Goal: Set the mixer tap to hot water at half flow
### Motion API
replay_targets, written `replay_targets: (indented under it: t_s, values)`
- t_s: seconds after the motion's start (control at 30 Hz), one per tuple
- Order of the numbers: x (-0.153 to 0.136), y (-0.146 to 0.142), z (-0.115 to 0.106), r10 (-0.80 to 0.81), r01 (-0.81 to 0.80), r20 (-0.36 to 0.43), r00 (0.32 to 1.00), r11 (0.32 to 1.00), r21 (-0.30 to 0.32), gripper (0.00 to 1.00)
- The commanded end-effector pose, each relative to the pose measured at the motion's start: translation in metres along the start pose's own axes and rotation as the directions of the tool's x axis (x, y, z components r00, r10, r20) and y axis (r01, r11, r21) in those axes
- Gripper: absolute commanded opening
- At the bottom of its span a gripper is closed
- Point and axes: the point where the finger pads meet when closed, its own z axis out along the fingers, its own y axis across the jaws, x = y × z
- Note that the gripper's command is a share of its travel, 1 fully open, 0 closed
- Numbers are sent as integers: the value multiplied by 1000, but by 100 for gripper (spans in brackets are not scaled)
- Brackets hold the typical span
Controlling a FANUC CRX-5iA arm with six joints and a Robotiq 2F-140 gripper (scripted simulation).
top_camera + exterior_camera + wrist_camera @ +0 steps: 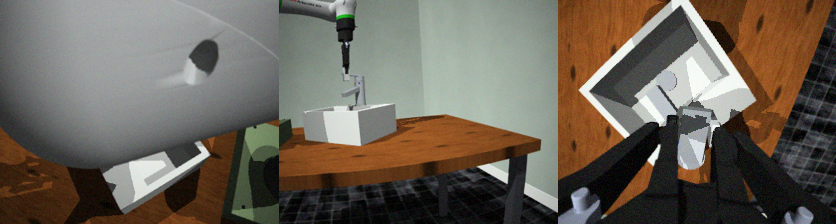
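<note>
The grey mixer tap [360, 92] stands at the back of a white square basin [349, 124] [592, 91] [130, 187], with its spout [349, 92] [659, 102] reaching over the bowl. Its lever [355, 75] [691, 150] sticks out near level from the tap's top, to the left above the spout. My gripper [346, 75] [695, 116] comes straight down from above and is shut on the lever's outer end, with one dark finger on each side. A blue dot [359, 84] shows on the tap body. The red dot just shows at the body's left edge.
The basin sits on a wooden table [446, 137] [618, 30] [22, 185]. A green block [283, 131] [256, 163] lies at the table's left end. In the top view, the arm's grey body [111, 74] fills most of the frame. Dark tiled floor [813, 125] lies beyond the table edge.
</note>
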Motion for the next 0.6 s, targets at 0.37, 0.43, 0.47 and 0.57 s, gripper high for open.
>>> replay_targets:
  t_s: [0.37,0.43,0.47,0.57]
  values:
    - [0,0,-1,0,0,2,1000,1000,0,0]
    - [0,0,-1,0,0,2,1000,1000,0,0]
    - [0,0,-1,0,0,2,1000,1000,0,0]
    - [0,0,-1,0,0,2,1000,1000,0,43]
